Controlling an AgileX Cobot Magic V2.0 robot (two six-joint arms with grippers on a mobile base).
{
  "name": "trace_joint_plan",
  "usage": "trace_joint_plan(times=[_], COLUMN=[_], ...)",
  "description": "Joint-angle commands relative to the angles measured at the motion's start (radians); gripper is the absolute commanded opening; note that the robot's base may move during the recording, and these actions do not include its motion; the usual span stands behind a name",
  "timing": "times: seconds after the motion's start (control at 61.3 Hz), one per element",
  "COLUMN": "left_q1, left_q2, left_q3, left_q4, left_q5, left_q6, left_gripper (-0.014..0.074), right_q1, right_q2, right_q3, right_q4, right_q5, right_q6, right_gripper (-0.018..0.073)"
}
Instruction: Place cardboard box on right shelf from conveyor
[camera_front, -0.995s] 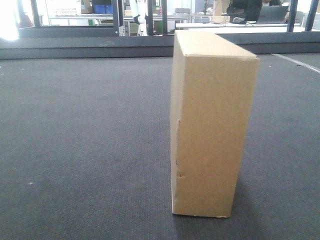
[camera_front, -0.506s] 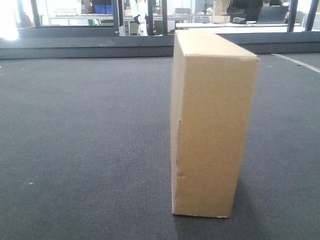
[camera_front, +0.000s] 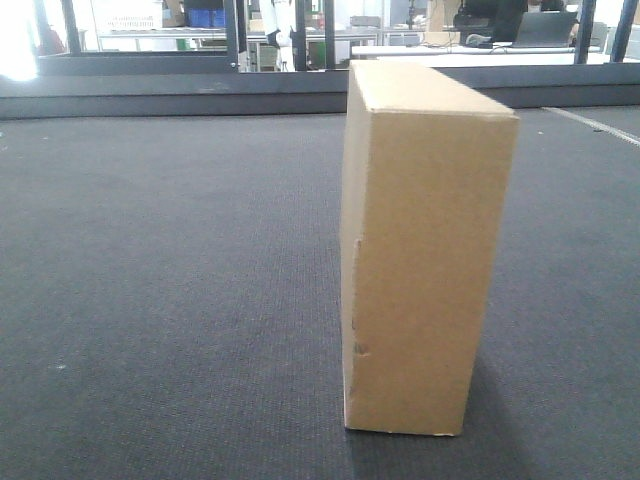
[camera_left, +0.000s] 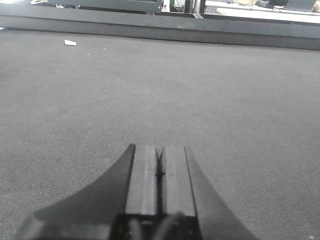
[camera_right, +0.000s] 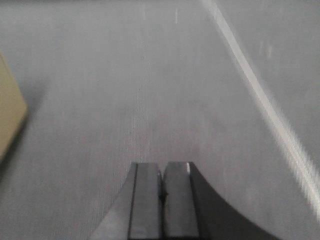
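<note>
Conveyor (camera_front: 150, 300) filled most of the front view, dark grey. Cardboard box (camera_front: 420, 260) stood upright on it, right of ctr, narrow face to cam. Left gripper (camera_left: 160, 150) sat low over belt, jaws pressed together, nothing btwn. Right gripper (camera_right: 161, 167) jaws likewise together, box well apart at its left.

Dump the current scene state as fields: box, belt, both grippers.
cardboard box: upright on a narrow face, untouched
conveyor: dark grey belt, carries the box
left gripper: jaws shut, empty, low over belt
right gripper: jaws shut, empty; box at left edge of its wrist view
right shelf: not in view
</note>
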Motion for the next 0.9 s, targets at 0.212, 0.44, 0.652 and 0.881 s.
trace_joint_plan(times=[0.212, 0.44, 0.652, 0.881], left_q1=[0.002, 0.002, 0.002, 0.002], left_q2=[-0.008, -0.008, -0.008, -0.008], left_q3=[0.010, 0.010, 0.010, 0.010], left_q4=[0.001, 0.001, 0.001, 0.001], left_q5=[-0.085, -0.085, -0.085, -0.085], left_q6=[-0.005, -0.005, -0.005, -0.005], left_gripper=[-0.0116, -0.0116, -0.0116, -0.0116], right_q1=[-0.004, 0.007, 0.124, 0.255], right_q2=[0.309, 0.480, 0.561, 0.690], right_q3=[-0.139, -0.239, -0.345, -0.527], right_q4=[0.020, 0.008, -0.035, -0.070], right_q5=[-0.002, -0.004, -0.011, -0.007], right_q6=[0.001, 0.072, 0.192, 0.428], right_gripper=[0.0045, 0.0123, 0.0643, 0.0631])
